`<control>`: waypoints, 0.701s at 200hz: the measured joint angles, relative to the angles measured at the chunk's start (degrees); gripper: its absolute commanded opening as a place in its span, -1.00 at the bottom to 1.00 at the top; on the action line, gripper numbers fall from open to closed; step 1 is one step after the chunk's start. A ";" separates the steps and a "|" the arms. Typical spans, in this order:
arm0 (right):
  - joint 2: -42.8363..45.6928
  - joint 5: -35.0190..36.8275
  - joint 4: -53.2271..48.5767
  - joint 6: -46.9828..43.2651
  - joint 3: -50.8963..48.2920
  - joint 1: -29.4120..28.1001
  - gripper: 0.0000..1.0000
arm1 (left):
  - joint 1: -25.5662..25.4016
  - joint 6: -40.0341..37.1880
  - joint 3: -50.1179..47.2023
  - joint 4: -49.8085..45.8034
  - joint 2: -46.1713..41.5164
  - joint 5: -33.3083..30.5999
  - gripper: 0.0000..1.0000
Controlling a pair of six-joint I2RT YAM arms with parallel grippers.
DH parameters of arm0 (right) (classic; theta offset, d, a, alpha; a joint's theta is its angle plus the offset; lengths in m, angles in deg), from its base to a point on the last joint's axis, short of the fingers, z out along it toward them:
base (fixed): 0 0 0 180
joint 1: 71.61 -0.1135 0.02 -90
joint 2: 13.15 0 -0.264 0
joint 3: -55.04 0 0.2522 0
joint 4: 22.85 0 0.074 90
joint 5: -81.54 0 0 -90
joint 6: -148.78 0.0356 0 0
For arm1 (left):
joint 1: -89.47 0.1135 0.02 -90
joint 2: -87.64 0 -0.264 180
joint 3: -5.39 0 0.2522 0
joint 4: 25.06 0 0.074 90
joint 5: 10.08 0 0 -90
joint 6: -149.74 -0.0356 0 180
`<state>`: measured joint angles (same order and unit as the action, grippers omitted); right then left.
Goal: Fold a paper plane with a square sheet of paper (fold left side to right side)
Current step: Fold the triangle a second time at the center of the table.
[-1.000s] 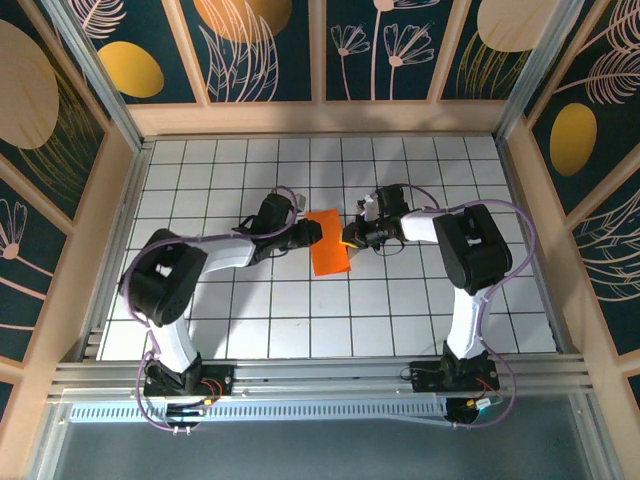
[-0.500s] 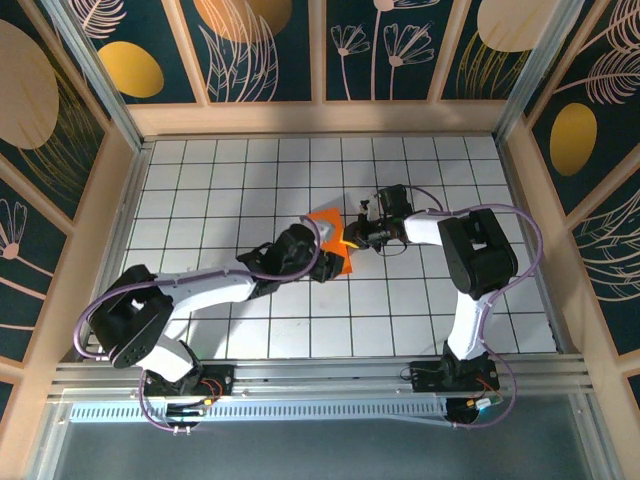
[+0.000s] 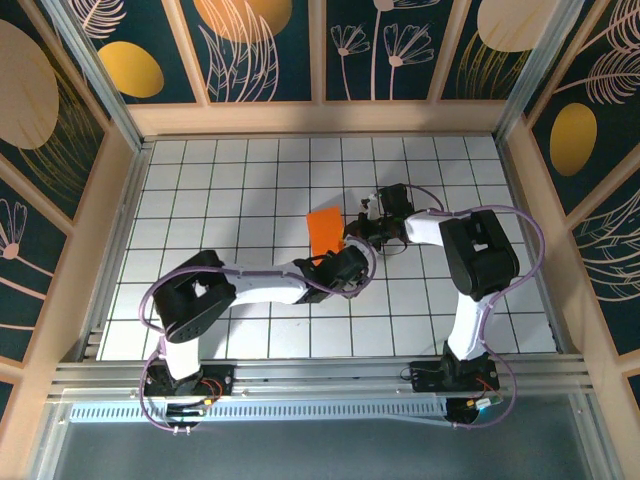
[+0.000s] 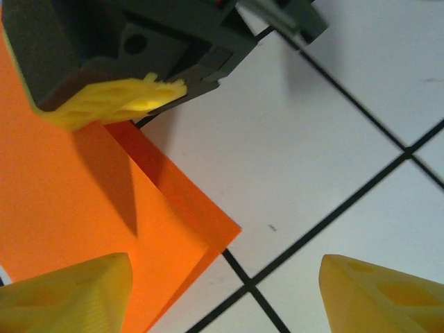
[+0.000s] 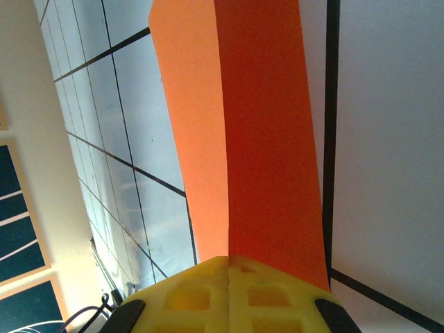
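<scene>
The square sheet of paper (image 3: 322, 229) lies folded into a narrow bright orange strip near the table's middle. My right gripper (image 3: 352, 236) is shut on its right edge. In the right wrist view the yellow fingers (image 5: 277, 291) meet on the paper (image 5: 250, 125), which runs away from them in two layers. My left gripper (image 3: 340, 258) hovers over the strip's near end, open. In the left wrist view its two yellow tips stand wide apart (image 4: 225, 298), one above the paper's corner (image 4: 62, 201), nothing between them. The right gripper's fingers (image 4: 111, 104) press the sheet at the top.
The white grid table (image 3: 240, 170) is boxed in by wooden walls (image 3: 100, 230) on three sides. An aluminium rail (image 3: 320, 375) with both arm bases runs along the near edge. The right arm's elbow (image 3: 478, 250) stands well to the right of the paper.
My left arm swung from the paper's left side round to its near end, and its gripper opened. The right gripper stayed shut on the sheet.
</scene>
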<state>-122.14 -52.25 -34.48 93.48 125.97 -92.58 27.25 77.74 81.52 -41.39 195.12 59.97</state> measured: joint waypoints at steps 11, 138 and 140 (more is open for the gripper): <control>0.00 0.00 0.00 0.00 -0.07 0.00 -1.00 | 0.00 0.02 0.44 -1.01 0.70 -1.75 0.47; 0.00 0.00 0.02 0.00 -0.61 0.00 -0.93 | 0.04 0.17 1.92 -3.63 2.73 -9.05 -0.84; 0.00 0.02 0.02 0.00 -0.61 0.00 -0.92 | 0.04 0.39 1.92 -3.61 2.71 -9.09 -0.85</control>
<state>-122.14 -52.23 -34.45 93.48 125.35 -92.58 27.30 78.14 83.45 -44.99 197.83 50.88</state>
